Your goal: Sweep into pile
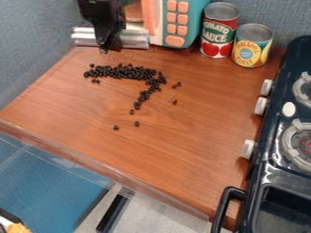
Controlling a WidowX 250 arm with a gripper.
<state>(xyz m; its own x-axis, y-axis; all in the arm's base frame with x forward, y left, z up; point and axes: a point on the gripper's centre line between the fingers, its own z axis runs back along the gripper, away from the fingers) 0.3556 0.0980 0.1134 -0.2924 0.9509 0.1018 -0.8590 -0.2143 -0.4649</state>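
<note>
The toy microwave is standing at the far edge of the wooden counter. The black gripper is hanging just left of the microwave's front, in front of a silvery bar; I cannot tell how far the gripper is opening or whether it is holding that bar. The bar is lying crosswise, its long axis running left to right.

The dark beans are lying on the near side of the microwave and mostly to its left. Their thickest band is running left to right, roughly in line with the bar; from its right end a narrower tail is bending toward the near side and slightly left. A few loose beans are lying beyond the tail's near end, and two more are sitting to its right, nearer the microwave's side.
</note>
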